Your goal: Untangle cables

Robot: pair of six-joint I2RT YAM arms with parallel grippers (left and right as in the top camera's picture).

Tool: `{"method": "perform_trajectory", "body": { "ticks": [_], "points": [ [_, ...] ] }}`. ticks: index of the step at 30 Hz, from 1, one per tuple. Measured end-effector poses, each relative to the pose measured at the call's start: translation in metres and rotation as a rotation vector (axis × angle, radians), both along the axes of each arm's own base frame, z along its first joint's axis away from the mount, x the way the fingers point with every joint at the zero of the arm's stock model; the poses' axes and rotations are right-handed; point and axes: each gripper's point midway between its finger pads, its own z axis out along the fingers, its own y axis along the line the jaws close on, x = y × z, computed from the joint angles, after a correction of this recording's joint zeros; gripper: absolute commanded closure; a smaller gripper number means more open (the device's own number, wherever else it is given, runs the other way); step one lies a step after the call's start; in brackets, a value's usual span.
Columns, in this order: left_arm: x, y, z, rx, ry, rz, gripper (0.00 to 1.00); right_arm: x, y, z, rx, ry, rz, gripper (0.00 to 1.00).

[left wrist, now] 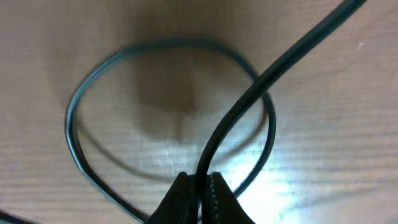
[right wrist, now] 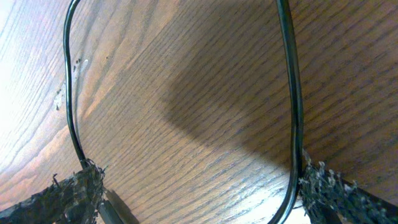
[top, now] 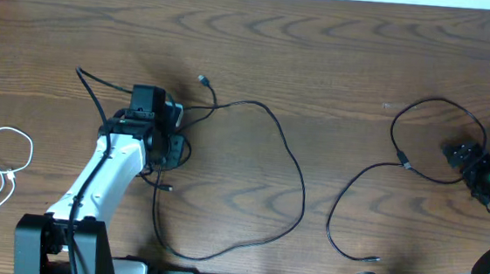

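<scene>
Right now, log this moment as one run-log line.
left gripper: shut on long black cable | right gripper: open over loop of shorter black cable | white cable: coiled apart, far left

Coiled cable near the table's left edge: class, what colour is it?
The cable is white, shown best in the overhead view.

- At bottom edge: left gripper, fingertips pinched together on a black cable.
- Held cable slanting up from the tips to the top right corner.
- Behind it: oval cable loop lying on the wooden table, crossed by the held cable.
</scene>
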Motion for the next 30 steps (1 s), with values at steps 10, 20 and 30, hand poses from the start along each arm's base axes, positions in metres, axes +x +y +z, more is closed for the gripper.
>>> {"method": "perform_trajectory", "body": {
  "ticks": [10,20,30],
  "points": [
    [-0.015,-0.016,-0.002,-0.085,0.061,-0.065,0.76,0.0,0.0,0.0,-0.001,-0.001,0.0,0.01],
    [-0.019,-0.021,-0.002,-0.099,0.07,-0.101,0.38,0.002,-0.002,0.001,-0.008,-0.008,0.0,0.01],
    [-0.025,-0.014,-0.012,-0.054,0.081,-0.122,0.32,0.002,-0.003,0.001,-0.012,-0.012,-0.001,0.01]
  ]
}}
